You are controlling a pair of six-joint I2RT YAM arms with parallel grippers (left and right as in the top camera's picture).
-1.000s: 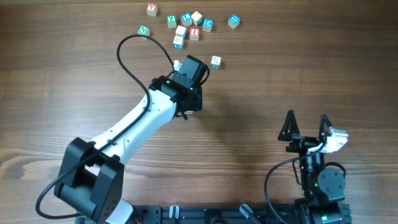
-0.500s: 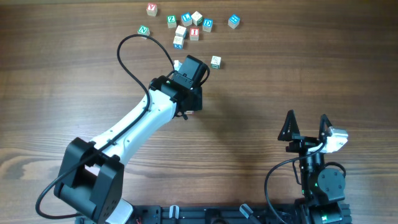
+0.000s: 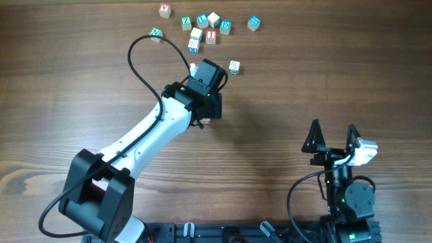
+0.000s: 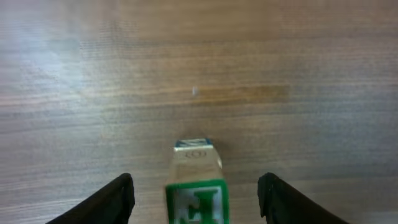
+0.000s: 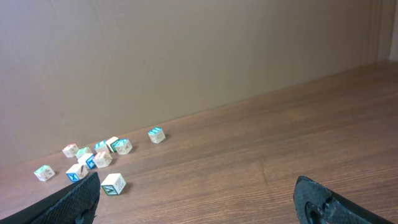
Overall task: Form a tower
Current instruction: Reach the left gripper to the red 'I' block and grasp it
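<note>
Tower point(image 4: 195, 163) between wide-spread left end effector point(image 4: 196, 182) — untouched.

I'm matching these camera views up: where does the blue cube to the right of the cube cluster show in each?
Overhead: blue cube, near the top edge, right of the cluster.
Left wrist: not in it.
Right wrist: blue cube, left of centre, rightmost of the cubes.
Shared landmark: the lone green-lettered cube, apart from the cluster.

The overhead view looks straight down on the brown wood-grain table point(image 3: 304, 81). The left wrist view hangs close above the narrow stack of pale wooden alphabet cubes point(image 4: 196, 199). The right wrist view sits low, facing the scattered small letter cubes point(image 5: 102, 158) (shared with the overhead's top edge).
</note>
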